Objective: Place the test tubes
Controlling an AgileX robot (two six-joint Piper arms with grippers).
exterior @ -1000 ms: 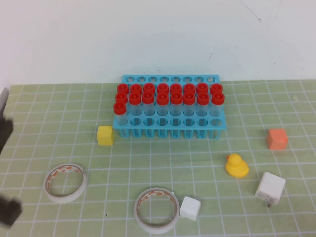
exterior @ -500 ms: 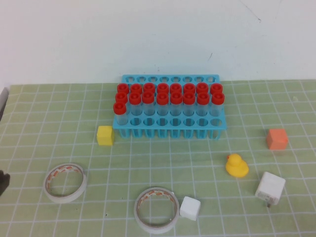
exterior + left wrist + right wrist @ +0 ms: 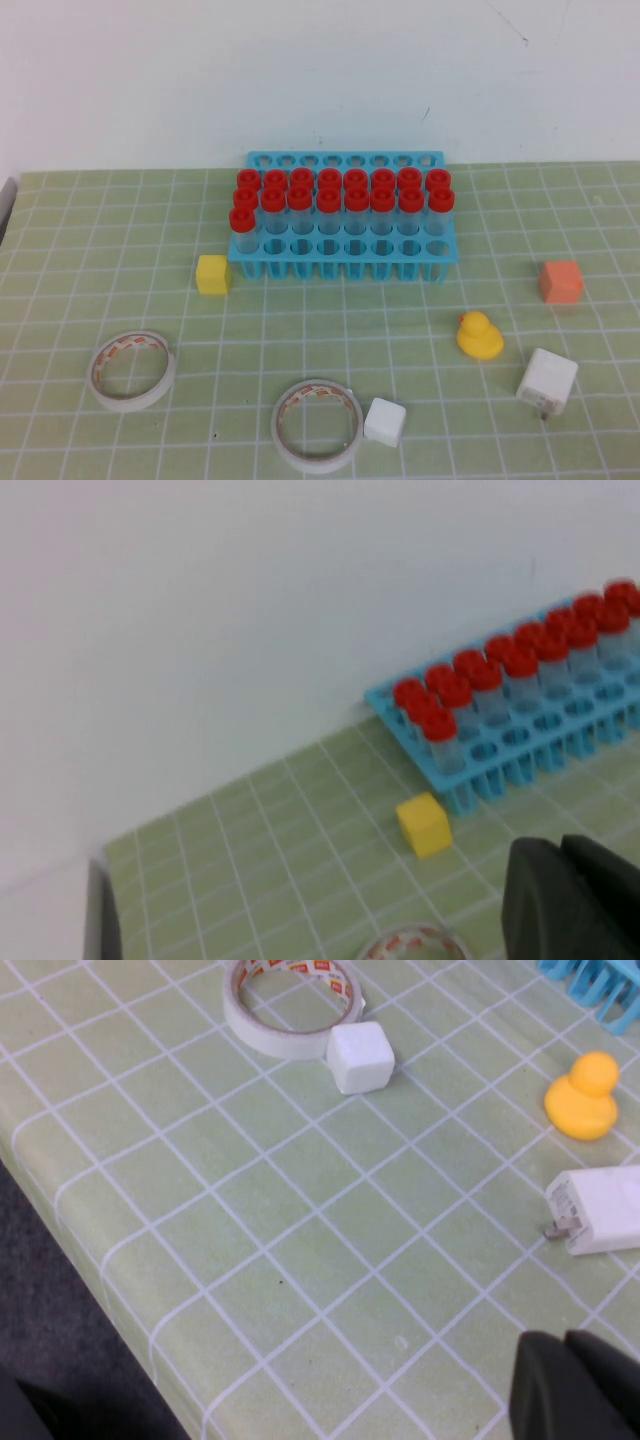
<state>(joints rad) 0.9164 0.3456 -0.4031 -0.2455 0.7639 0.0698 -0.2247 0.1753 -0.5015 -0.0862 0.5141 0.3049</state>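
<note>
A blue test tube rack (image 3: 342, 160) stands at the back middle of the green grid mat. Two full rows of red-capped test tubes (image 3: 330, 198) stand upright in it, and one more tube (image 3: 242, 221) stands at the left end of the row in front. Neither arm shows in the high view. In the left wrist view my left gripper (image 3: 560, 850) is open and empty, hovering short of the rack (image 3: 470, 780) and its tubes (image 3: 500, 670). In the right wrist view my right gripper (image 3: 565, 1345) is open and empty, low over the mat near the table's front edge.
A yellow cube (image 3: 213, 273) sits by the rack's left front corner. An orange cube (image 3: 561, 282), yellow duck (image 3: 480, 335), white charger (image 3: 547, 381), white cube (image 3: 385, 421) and two tape rolls (image 3: 132, 369) (image 3: 317, 423) are scattered in front. The mat's front edge (image 3: 60, 1250) drops to dark floor.
The dark left arm seen at the left edge of the high view has drawn back out of that view. Nothing on the table has moved.
</note>
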